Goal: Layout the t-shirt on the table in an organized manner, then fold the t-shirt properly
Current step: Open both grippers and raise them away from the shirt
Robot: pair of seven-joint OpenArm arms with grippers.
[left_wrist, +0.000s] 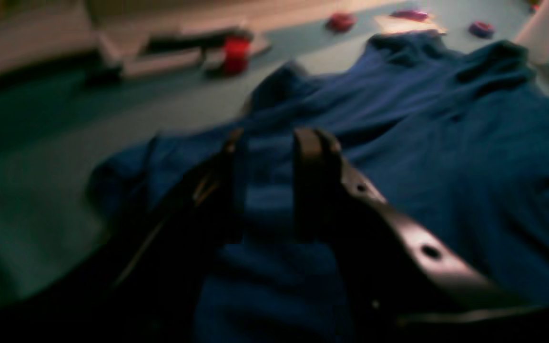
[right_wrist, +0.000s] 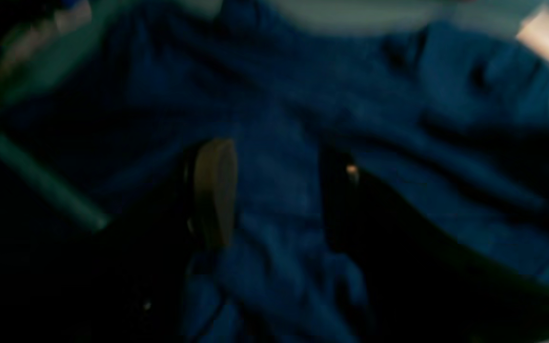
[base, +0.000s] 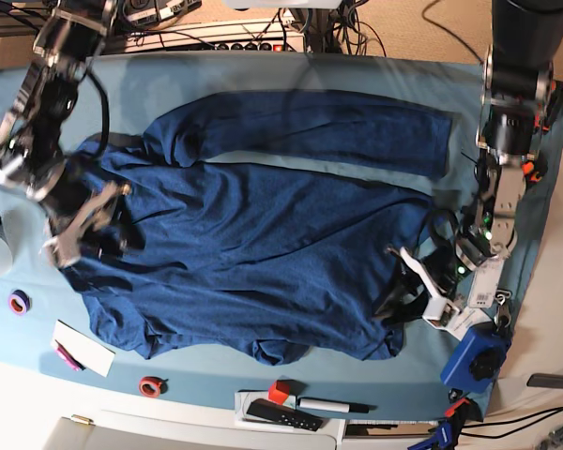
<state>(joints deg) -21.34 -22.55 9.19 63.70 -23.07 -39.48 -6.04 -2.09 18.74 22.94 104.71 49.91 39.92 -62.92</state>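
Dark left gripper (left_wrist: 269, 157) fingers stand apart over the wrinkled navy-blue knit t-shirt (left_wrist: 422, 157). Right wrist view: the right gripper (right_wrist: 277, 190) hovers well above the shirt, fingers apart. Base view: the shirt lies spread on the teal-draped table (base: 263, 70).

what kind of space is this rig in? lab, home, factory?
Most likely a robotics lab bench: a table draped in teal cloth, power strips and loose cables behind it, tape rolls and a marker along its front edge.

Both wrist views are dim and heavily blurred, while the base view is bright and sharp.
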